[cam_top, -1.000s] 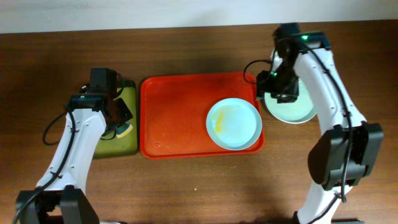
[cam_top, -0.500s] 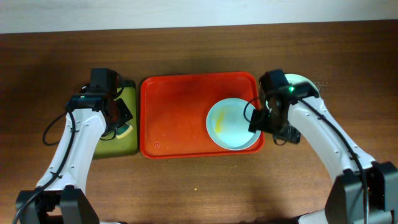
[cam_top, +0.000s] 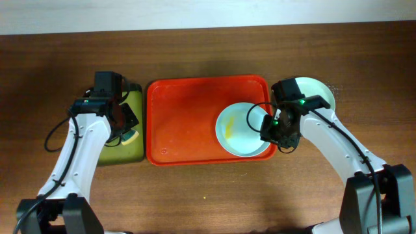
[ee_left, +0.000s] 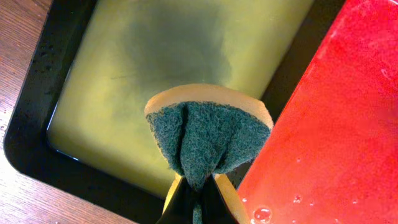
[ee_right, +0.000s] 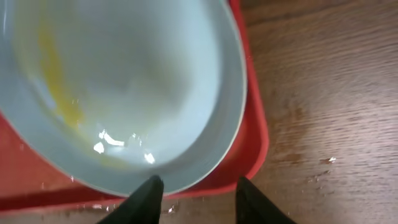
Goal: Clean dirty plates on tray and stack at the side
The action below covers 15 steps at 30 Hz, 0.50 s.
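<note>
**Item count (overhead view)**
- Plates: two visible. One pale blue-white plate (cam_top: 244, 133) lies inside the tray (cam_top: 182, 123), at its right end. A second pale plate (cam_top: 318, 91) rests on the surface (cam_top: 195, 195) just beside the tray's right rim, partly covered by the right arm. Whether more plates lie beneath it cannot be told.
- Trays: one red, plus one black-rimmed olive-green tray (cam_top: 127, 153) touching the red tray's left side.
- Sponge: one (cam_top: 130, 136).

**Left end effector** (ee_left: 194, 202)
Pressed together on the sponge, above the olive-green tray. The left wrist view shows a yellow sponge folded around a dark green scouring face; overhead shows only a small green and pale yellow patch.

**Right end effector** (ee_right: 196, 196)
Spread. It sits at the right edge of the plate in the tray. In the right wrist view one finger (ee_right: 149, 193) overlaps the plate's rim and the other lies over the tray's rim. Contact cannot be confirmed.

**View differences**
The right wrist view shows a yellow smear (ee_right: 59, 93) and wet glints on the plate. Droplets on the red tray appear most clearly in the left wrist view.
</note>
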Motion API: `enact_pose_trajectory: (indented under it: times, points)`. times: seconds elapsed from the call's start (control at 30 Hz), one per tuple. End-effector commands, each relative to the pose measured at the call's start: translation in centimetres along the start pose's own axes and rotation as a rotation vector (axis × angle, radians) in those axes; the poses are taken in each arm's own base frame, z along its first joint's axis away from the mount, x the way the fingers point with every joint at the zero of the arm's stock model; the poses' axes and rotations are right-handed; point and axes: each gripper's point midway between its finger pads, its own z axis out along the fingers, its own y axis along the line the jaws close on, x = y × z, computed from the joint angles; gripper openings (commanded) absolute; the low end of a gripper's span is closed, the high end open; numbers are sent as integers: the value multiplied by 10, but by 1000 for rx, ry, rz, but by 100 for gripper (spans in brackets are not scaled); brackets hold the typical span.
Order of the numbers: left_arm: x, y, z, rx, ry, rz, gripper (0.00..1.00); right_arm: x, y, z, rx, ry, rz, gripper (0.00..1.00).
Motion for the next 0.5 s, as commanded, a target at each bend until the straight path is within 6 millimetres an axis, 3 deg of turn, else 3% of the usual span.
enact_pose_trajectory:
  times: [0.0,0.2,0.33,0.47]
  points:
    - [-5,-1,-6,12,-22,10,0,-5,-15,10,77,-27,115,39]
    - [-5,-1,-7,13,-22,10,0,-5,-19,35,109,16,191,38]
    - [-6,-1,-7,14,-25,9,0,-3,-18,40,108,33,190,38]
    - [-5,-2,-7,17,-23,9,0,-4,-2,43,85,4,143,32]
